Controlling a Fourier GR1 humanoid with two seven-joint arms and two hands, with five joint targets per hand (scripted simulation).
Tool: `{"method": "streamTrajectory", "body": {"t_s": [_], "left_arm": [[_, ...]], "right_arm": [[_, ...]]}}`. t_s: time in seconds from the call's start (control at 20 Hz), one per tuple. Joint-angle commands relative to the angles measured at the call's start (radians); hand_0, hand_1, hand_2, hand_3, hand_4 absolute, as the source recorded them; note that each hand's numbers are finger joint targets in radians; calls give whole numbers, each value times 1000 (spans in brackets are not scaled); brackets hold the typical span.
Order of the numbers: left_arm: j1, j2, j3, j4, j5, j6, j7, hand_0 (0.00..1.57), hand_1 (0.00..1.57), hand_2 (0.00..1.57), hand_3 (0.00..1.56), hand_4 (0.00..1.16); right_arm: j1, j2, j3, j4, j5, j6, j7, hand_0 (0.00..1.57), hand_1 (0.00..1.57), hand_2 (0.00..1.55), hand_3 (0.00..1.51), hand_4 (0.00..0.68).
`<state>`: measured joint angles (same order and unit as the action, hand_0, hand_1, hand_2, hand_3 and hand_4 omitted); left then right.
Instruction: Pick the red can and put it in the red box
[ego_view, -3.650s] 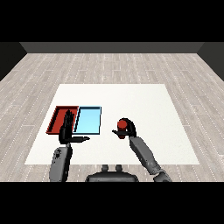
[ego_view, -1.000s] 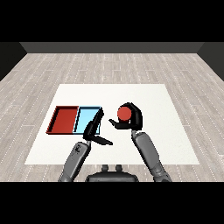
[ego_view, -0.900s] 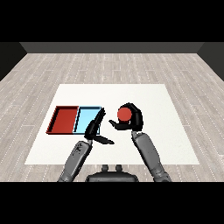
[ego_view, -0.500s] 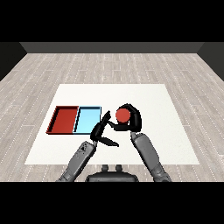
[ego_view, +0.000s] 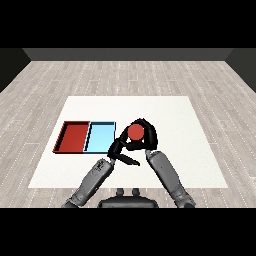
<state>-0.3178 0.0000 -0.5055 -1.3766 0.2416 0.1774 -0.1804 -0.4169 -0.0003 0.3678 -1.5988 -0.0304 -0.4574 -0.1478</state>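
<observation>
While curled, right hand (ego_view: 146, 137) holds red can (ego_view: 135, 131)

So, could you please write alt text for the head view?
The robot's right hand curls round a red can just right of the light blue tray, with the left hand close against it. A red tray lies left of the blue one on the white table.

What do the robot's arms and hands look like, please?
Both forearms are smooth grey cylinders, the left forearm and the right forearm. Each ends in a black hand with slim fingers and a thumb: left hand, right hand. No cables show, but the left forearm has small dark markings near the wrist.
</observation>
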Motion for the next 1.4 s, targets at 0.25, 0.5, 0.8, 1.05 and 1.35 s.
{"method": "streamTrajectory", "body": {"t_s": [0.25,0.5,0.8,1.05,1.35], "left_arm": [[-48,0,13,134,43,-60,-111,0,0,0,0,0],[-47,0,-69,83,73,23,-97,0,0,0,0,0],[-73,1,-26,40,57,114,-67,0,0,0,0,0],[-160,0,10,82,110,288,-6,1571,1571,1571,1539,1122],[-89,1,-27,138,124,274,-87,1571,1571,1571,1497,1123]], "right_arm": [[11,0,125,-33,10,-95,-6,1571,1571,1473,1401,631],[-14,0,81,-19,-13,-63,1,1571,1571,1484,1411,650],[18,0,179,-39,-29,-121,-18,1571,1571,1481,1405,657],[-55,0,200,-21,-45,-169,27,1571,1571,1474,1405,624],[-67,0,214,68,-85,-196,-72,1571,1571,1473,1403,632]]}}
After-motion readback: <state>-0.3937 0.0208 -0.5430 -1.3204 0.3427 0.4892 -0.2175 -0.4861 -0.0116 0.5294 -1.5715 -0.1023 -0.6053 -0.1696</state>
